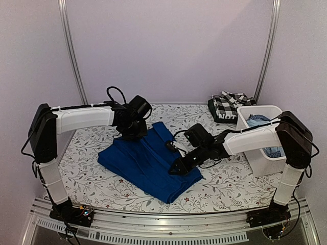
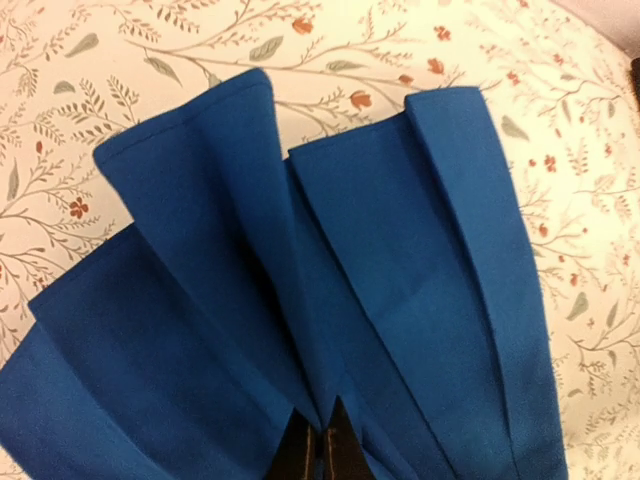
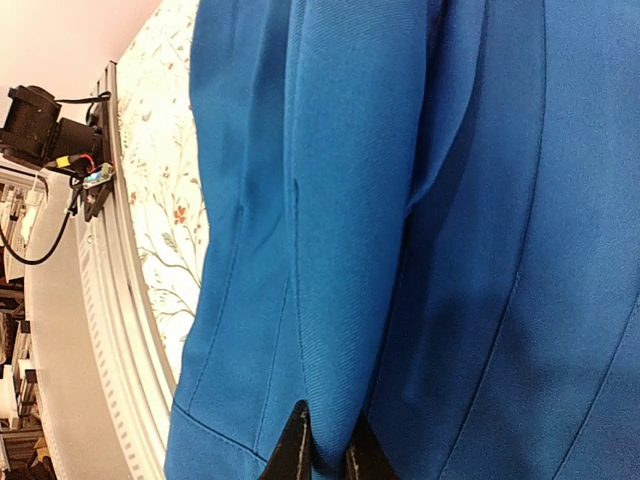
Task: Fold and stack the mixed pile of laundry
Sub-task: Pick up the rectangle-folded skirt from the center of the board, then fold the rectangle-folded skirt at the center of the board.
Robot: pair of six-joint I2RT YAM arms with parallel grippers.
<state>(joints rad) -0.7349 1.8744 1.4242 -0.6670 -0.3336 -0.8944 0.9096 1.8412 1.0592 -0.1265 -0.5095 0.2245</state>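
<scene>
Plain lilac walls behind; in front, a bench (image 1: 87, 158) under a white cover printed with leaves and flowers. At the middle of it, a royal blue garment (image 1: 148, 163), spread flat and doubled into long pleats.

Clamped at its far edge by the left jaws, shut tight on a pinch of cloth, with folds fanning away from that pinch in the left wrist view. Clamped at its right side by the right jaws too, nearly together, with a ridge of blue cloth caught between the tips. Held at two points most likely to carry one edge over the rest for the next fold, and to stop the pleats from sliding apart on the way.

Outward from the blue garment: off its right side, a white tub (image 1: 265, 155) with pale blue cloth (image 1: 258, 121) showing over the rim. Behind it and to the right, past the tub, a black-and-white plaid garment (image 1: 227, 106) heaped against the wall. Both probably left there to wait their turn, so a task judged barely begun.

Hard to make out: the number of layers taken in each pinch, hidden under the arms from above and cut off at the bottom edge of both wrist views. Right side of the blue garment partly covered by the right arm (image 1: 250, 140), flat or lifted there, cannot tell. Inside of the tub mostly screened by its own wall, contents below the pale blue cloth unknown. A dark checked piece in sight. Kind of blue garment also unclear: shirt, trousers or plain cloth.
</scene>
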